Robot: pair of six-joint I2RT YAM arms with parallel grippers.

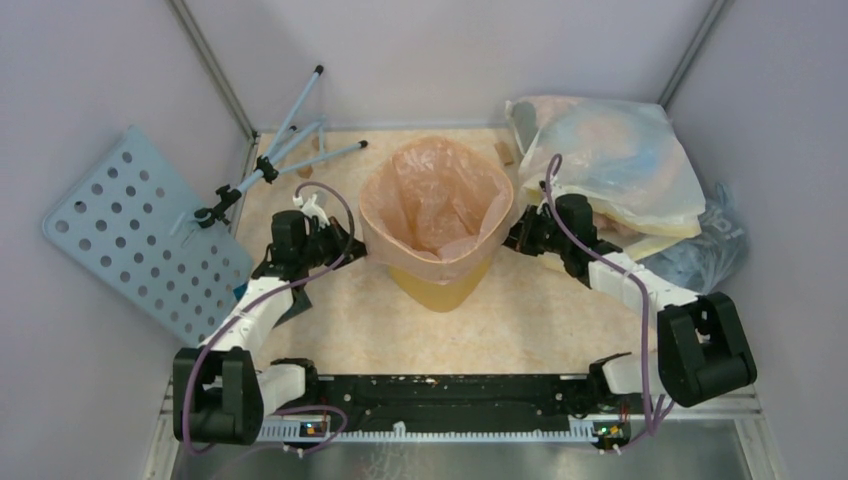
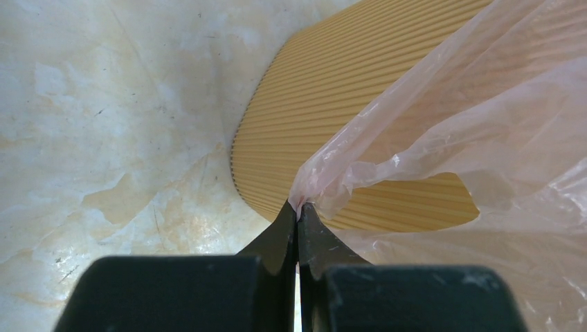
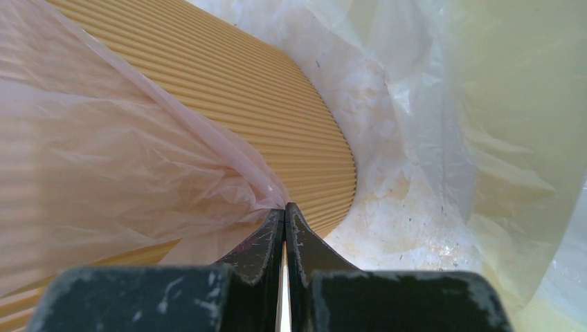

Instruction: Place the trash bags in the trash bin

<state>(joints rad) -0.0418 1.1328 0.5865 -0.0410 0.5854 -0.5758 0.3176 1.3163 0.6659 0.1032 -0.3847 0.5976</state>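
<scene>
Left gripper [image 2: 298, 207] and right gripper [image 3: 284, 207] clamp tight on the pink bag [image 1: 437, 190], stretched over the bin [image 1: 440, 285]. Lining step, looks like; next, let go with both grippers.

Pale pink bag [image 1: 437, 195]. Yellow-orange bin [image 2: 332, 104], thin stripes. Cream blotchy table [image 1: 350, 320]. Light blue board [image 1: 120, 235], round holes.

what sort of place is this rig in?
Probably a lab test booth, not a home: plain walls with metal corner rails box in the tabletop, and a perforated panel and a tripod sit left of the trash bin.
</scene>
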